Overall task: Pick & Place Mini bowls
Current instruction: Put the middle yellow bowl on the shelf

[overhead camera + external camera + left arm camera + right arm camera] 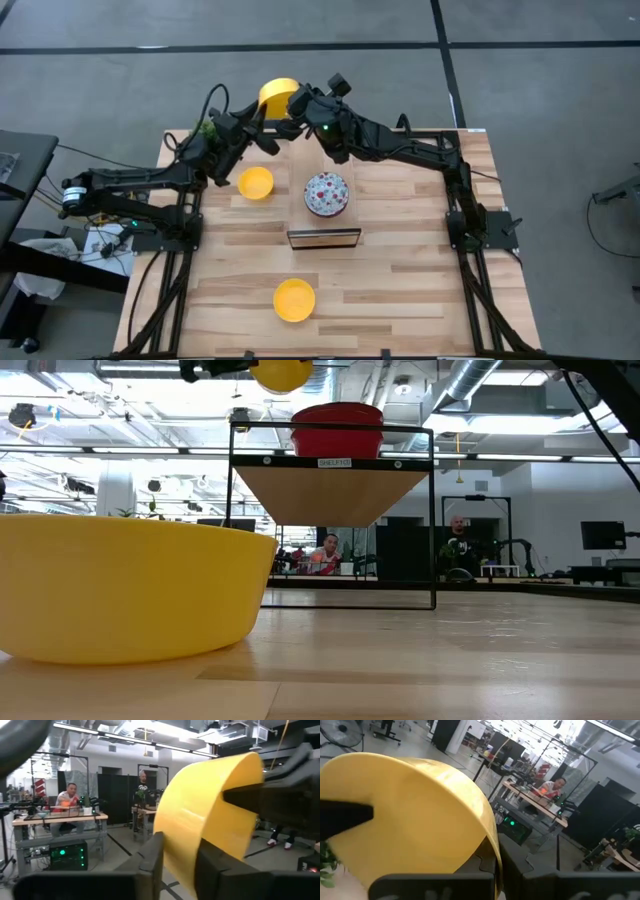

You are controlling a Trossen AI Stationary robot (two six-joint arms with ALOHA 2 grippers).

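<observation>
- Both arms raised over the far edge of the counter [400,290], meeting at one yellow bowl [279,98] held up in the air, tipped on its side.
- Right gripper [300,106] reaching in from the right, jaws clamped tight on the bowl's rim; in the right wrist view the rim [490,845] running down between the two dark fingers.
- Left gripper [258,125] angled up from the left, jaws set either side of the same bowl's wall; in the left wrist view the wall [200,820] passing between the fingers [150,865]. Merely around it, not yet pinched.
- Right arm's dark finger visible against the bowl in the left wrist view, its tip in full view.
- Second yellow bowl [256,183] on the counter just below the left arm; third yellow bowl [294,300] near the front edge, filling the left of the low view [130,590].
- Floral bowl [327,193] on top of a small shelf [323,238] mid-counter; number of bowls stacked there hard to make out from above. Seen level as red [337,430], pattern not legible.
- Green plant [207,130] mostly hidden behind the left arm.
- Held bowl only partly caught at the top edge of the low view [281,374].
- People seated at desks in the room beyond [67,797].
</observation>
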